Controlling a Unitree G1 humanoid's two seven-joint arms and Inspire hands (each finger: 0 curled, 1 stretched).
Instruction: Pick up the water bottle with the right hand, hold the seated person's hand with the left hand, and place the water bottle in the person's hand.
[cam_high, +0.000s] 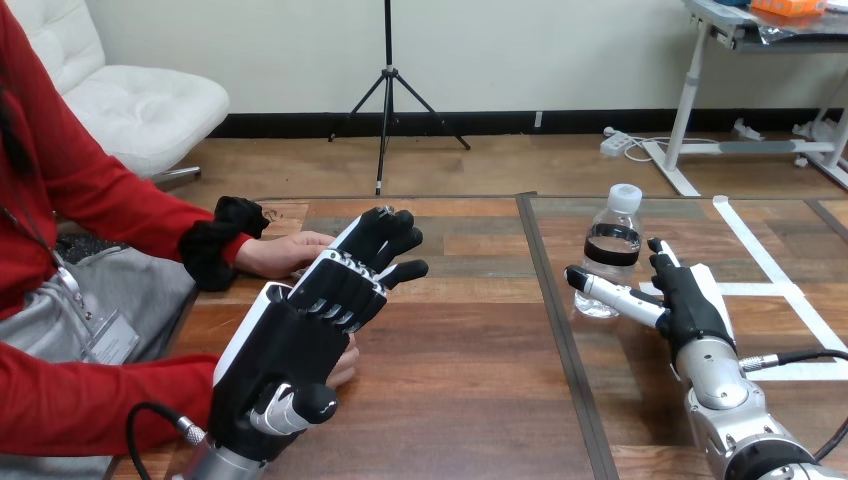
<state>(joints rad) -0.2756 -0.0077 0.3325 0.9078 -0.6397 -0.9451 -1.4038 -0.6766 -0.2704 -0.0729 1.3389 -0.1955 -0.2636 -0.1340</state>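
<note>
Step in hand: bottle pickup, not yet done. Water bottle (612, 250) stands upright on the worktop (470, 380), right side, cap on. Right hand (690, 300) sits just beside it, open, one finger stretched toward the bottle's lower part, nothing wrapped round it. Left hand (300, 340) is open, fingers fairly straight, over the person's hand (285, 255); can't tell if they touch, no clasp visible. Next, I reckon: right hand closes round the bottle and lifts; left hand curls round the person's hand.
</note>
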